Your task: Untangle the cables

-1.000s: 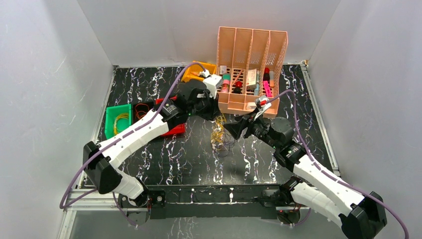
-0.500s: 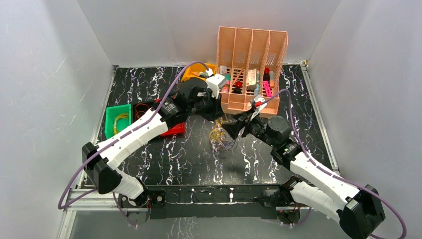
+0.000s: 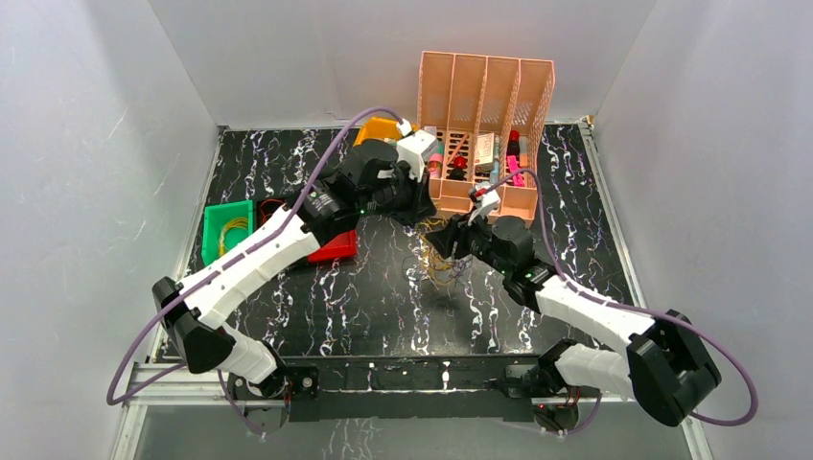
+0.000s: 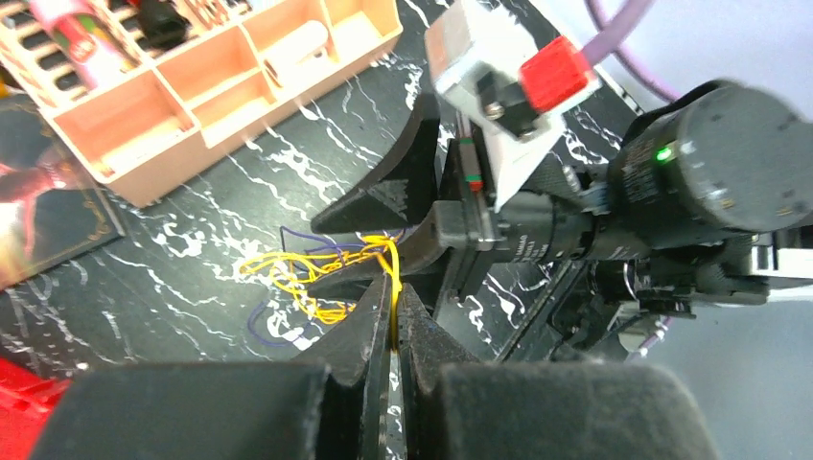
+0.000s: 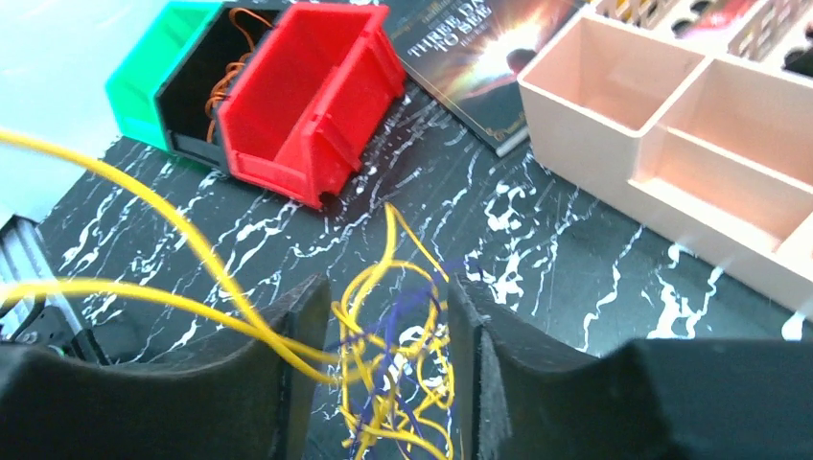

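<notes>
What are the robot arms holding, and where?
The left fingers pinch one strand of the thin yellow looped wire, above the tangle. The right fingers straddle it, open, holding nothing.

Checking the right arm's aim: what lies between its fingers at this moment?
In the right wrist view, tangled yellow and dark purple cables lie between the right gripper's spread fingers; neither finger clearly touches them.

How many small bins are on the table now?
4: green bin, black bin and red bin side by side at left, yellow bin at the back, partly behind the left arm. More may be hidden.
</notes>
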Available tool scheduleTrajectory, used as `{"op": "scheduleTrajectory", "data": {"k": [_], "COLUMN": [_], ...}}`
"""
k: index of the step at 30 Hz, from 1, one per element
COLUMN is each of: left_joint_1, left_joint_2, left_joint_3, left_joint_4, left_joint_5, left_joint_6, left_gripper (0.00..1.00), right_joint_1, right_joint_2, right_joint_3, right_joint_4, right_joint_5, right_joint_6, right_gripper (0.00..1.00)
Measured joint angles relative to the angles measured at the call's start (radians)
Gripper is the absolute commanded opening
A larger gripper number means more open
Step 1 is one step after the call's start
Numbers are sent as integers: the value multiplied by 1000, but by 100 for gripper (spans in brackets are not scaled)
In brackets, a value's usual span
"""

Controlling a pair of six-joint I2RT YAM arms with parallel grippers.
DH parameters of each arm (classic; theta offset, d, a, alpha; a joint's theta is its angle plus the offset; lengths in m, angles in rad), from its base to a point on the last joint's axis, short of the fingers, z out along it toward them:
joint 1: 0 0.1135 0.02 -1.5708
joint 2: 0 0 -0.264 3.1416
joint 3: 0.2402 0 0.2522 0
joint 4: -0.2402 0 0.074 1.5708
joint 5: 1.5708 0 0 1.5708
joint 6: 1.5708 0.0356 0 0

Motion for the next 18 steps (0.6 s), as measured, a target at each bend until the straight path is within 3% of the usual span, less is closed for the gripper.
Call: {"op": "scheduleTrajectory", "data": {"k": [7, 12, 18], "left_joint_1": [0, 0, 0], "left_joint_2": [-8, -38, -80], "left_joint_3": [170, 299, 352], "left_joint_4": [-98, -144, -160], "left_joint_5": [-189, -326, -438], "left_joint_6": [46, 90, 134], "left_gripper": [0, 0, 0], "right_joint_1": [0, 0, 0], "right_joint_2": [68, 89, 79], "right_joint_3": [-58, -134, -175], "right_joint_4": [34, 36, 31], "right_joint_5": [40, 48, 51], "right_joint_6": [103, 152, 174], "right_gripper": [45, 45, 45]}}
